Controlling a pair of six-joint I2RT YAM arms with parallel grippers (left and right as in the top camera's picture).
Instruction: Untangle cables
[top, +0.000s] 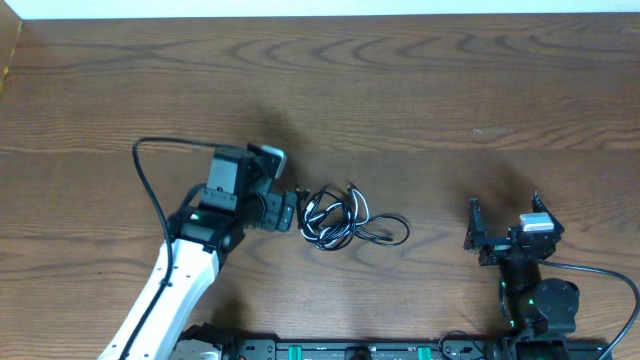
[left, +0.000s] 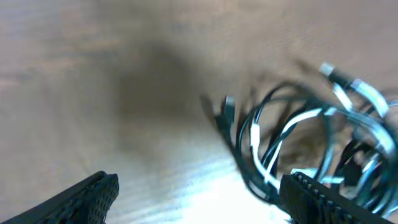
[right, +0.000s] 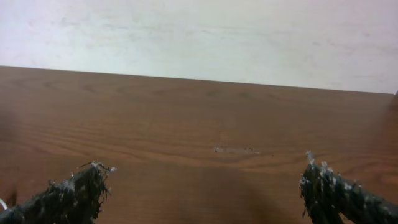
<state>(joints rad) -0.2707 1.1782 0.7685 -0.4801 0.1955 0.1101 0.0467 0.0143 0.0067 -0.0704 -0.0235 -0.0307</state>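
The cables (top: 345, 220) lie in 1 tangled clump of black and white loops on the table (top: 400, 90), just ahead of the left gripper (top: 298, 212). Its fingers are spread wide and empty. In the wrist view 1 finger (left: 323, 199) overlaps the nearest loops, while the other stands over bare wood. The right gripper (top: 505, 228) sits well apart from the clump, equally wide, holding nothing.

Closing here would pinch nothing, as the fingers are still well above the cables. With nothing pinning the far side, a pull could drag the clump or tighten the knot.

No brand, label or writing is readable.
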